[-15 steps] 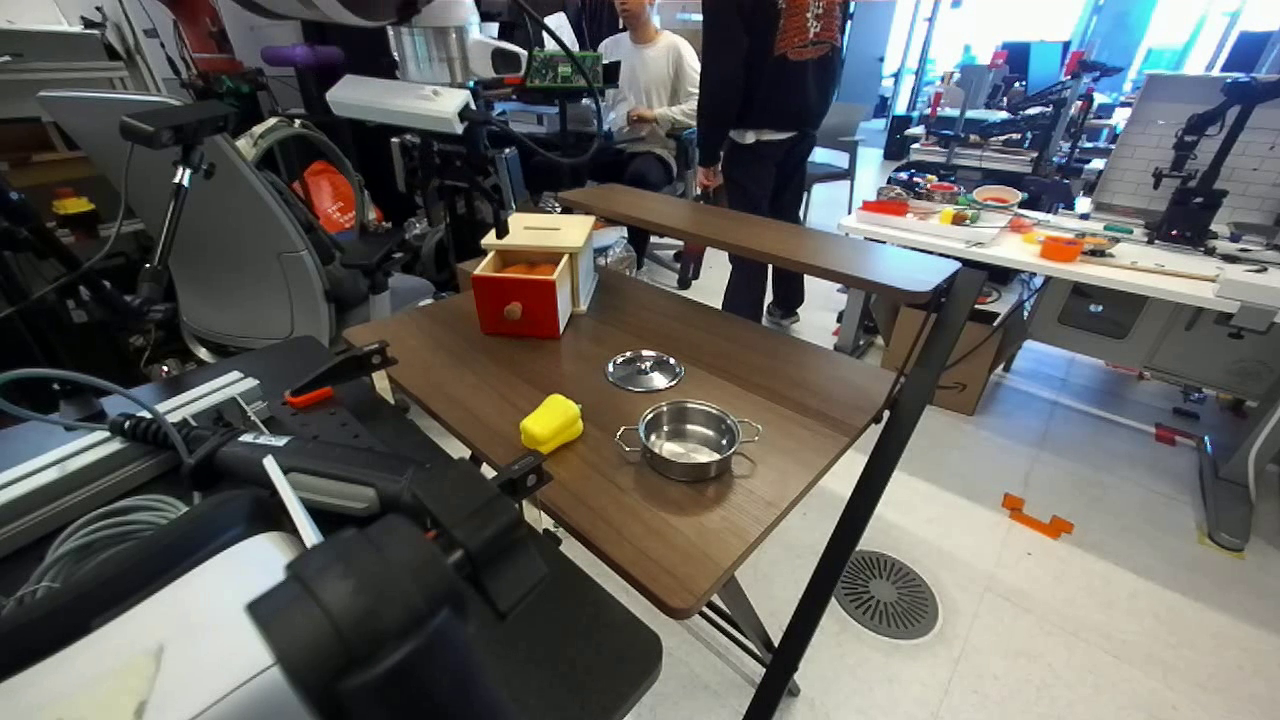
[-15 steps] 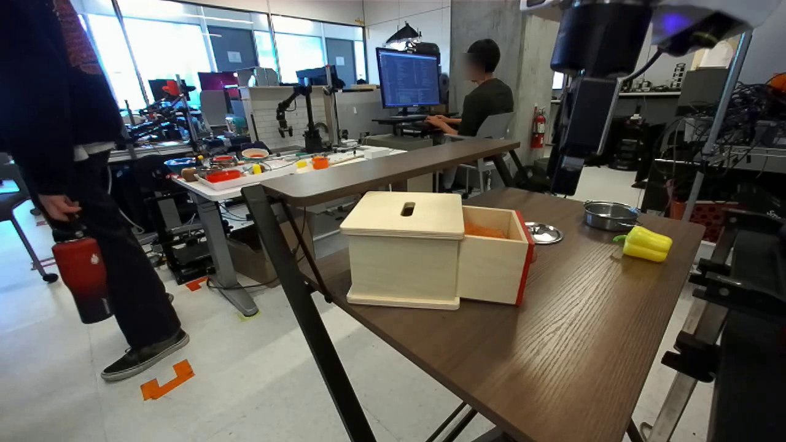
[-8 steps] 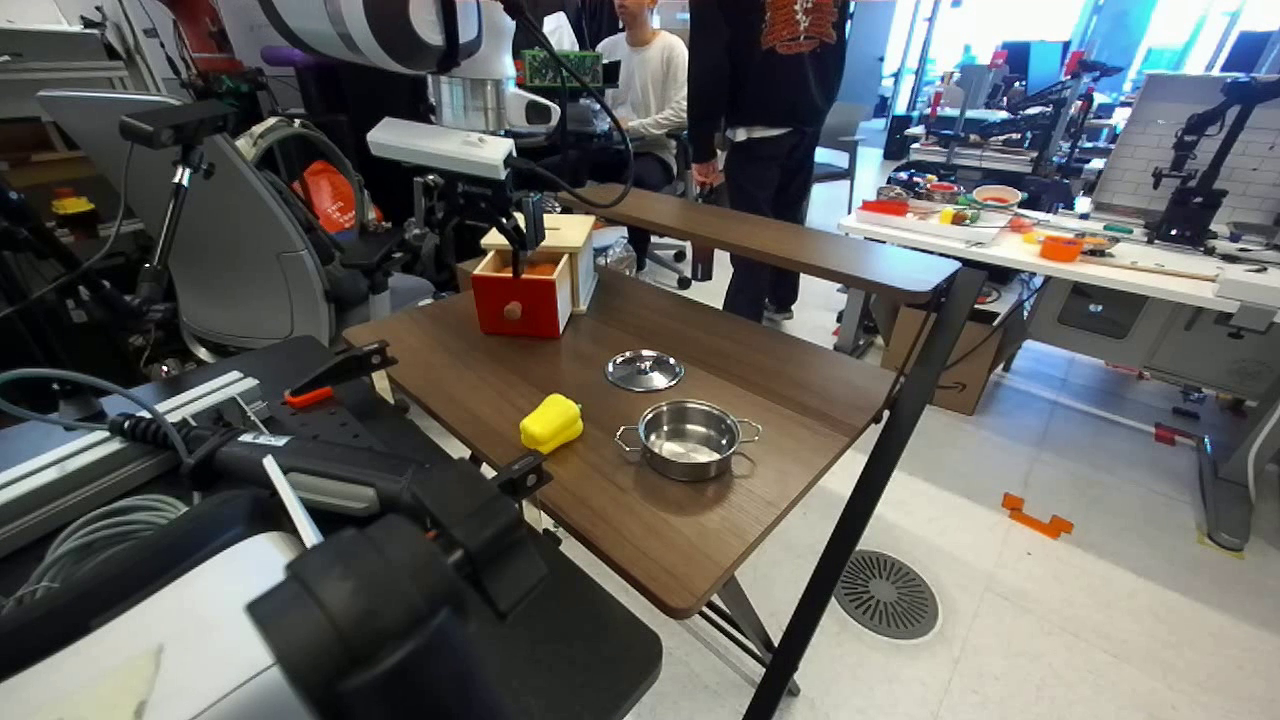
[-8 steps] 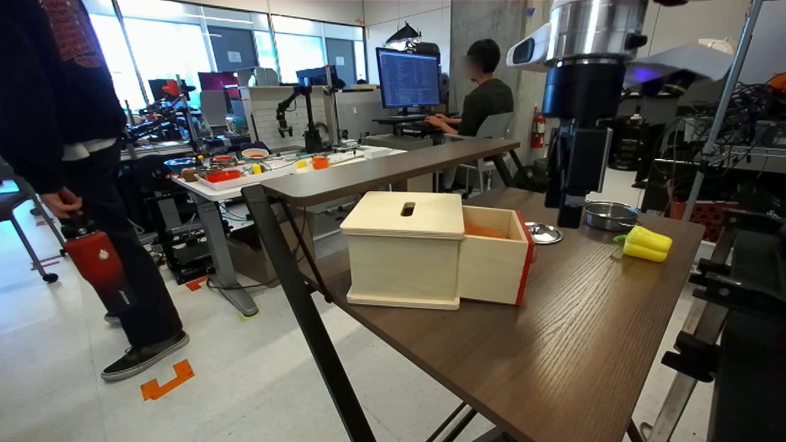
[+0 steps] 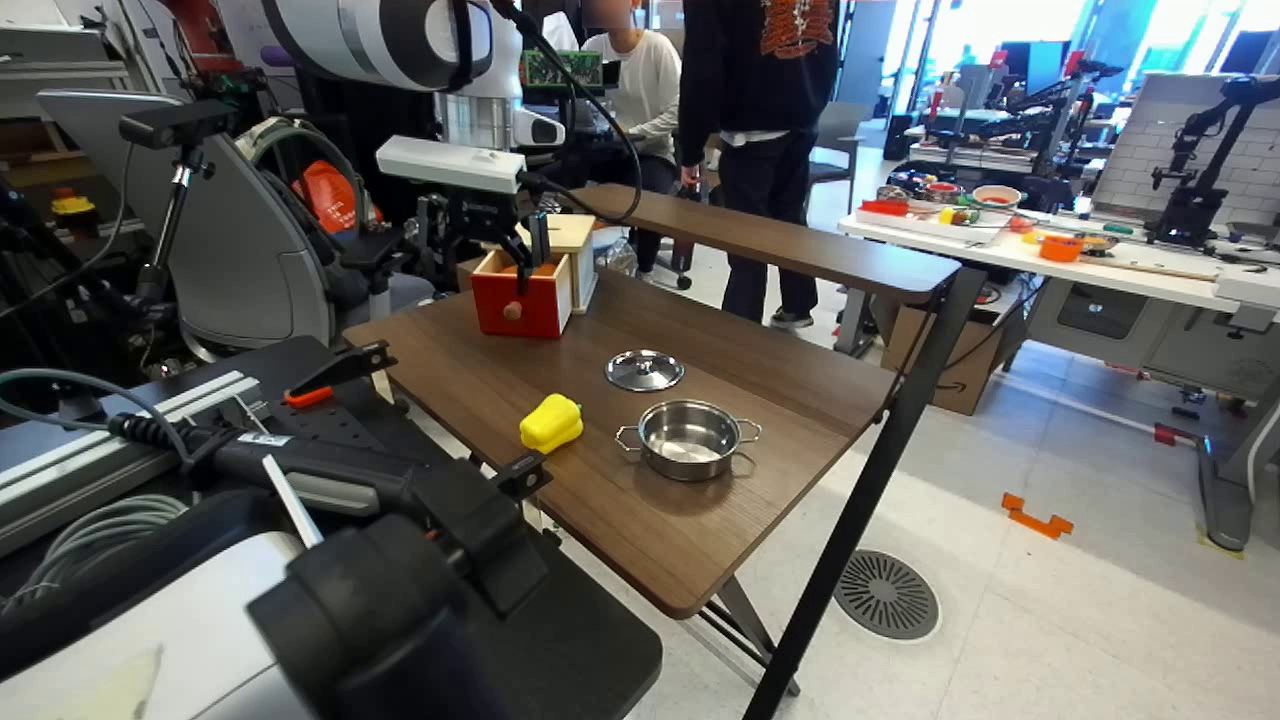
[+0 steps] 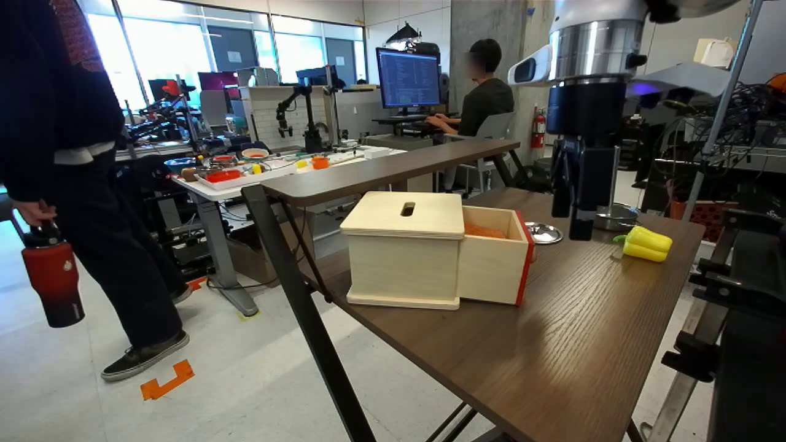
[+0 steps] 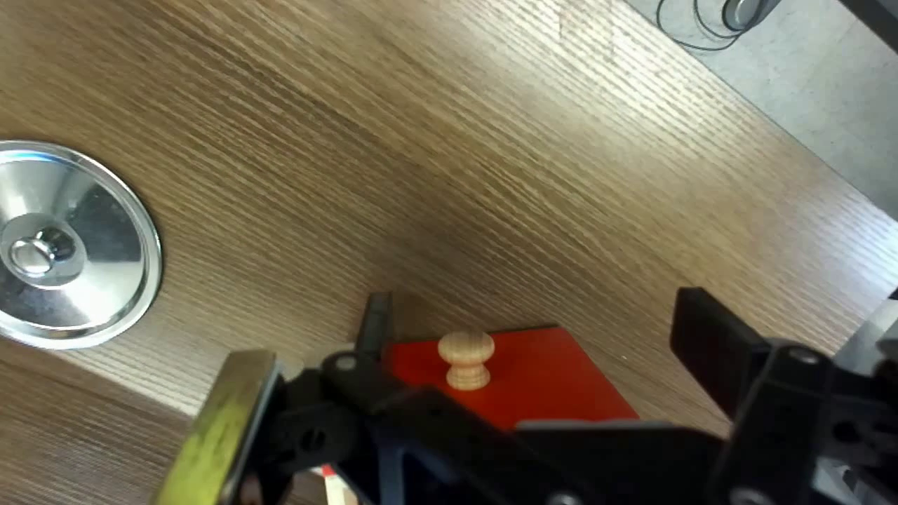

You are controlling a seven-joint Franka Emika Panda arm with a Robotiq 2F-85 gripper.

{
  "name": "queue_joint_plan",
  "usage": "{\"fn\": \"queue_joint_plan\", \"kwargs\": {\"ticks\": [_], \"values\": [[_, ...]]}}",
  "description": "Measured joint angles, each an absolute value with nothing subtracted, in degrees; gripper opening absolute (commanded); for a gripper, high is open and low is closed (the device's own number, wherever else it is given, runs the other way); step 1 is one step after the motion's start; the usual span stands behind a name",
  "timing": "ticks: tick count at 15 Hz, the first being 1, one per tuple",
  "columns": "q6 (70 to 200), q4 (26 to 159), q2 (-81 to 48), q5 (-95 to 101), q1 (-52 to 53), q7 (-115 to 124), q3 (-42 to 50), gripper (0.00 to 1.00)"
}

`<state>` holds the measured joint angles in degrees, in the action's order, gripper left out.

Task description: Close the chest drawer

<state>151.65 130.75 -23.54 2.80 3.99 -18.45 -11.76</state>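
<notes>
The pale wooden chest [image 6: 402,264] stands at the far end of the brown table. Its drawer [image 6: 491,270] is pulled out, with orange contents inside. The red drawer front [image 5: 498,308] with a round wooden knob [image 5: 513,311] also shows in the wrist view [image 7: 540,375]. My gripper [image 5: 533,255] is open and empty. In an exterior view the gripper [image 6: 571,222] hangs in front of the red face, apart from it. In the wrist view the knob [image 7: 468,358] appears between the spread fingers [image 7: 537,308], nearer the left one. The fingers hide part of the red front.
A steel lid [image 5: 645,370], a steel pot [image 5: 690,440] and a yellow pepper [image 5: 552,424] lie on the table [image 5: 620,500]. A raised brown shelf [image 5: 770,240] runs along one side. A person [image 5: 765,150] stands behind it.
The arm has come down, and my gripper has dropped from higher up to in front of the drawer, lowering slightly more lately. The drawer has not moved. The standing person shifted a little.
</notes>
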Motion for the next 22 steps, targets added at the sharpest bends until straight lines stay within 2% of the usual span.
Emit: {"fn": "queue_joint_plan", "kwargs": {"ticks": [22], "values": [[156.51,125.34,-30.02,9.59,11.09,-7.95,-5.97,1.00]]}}
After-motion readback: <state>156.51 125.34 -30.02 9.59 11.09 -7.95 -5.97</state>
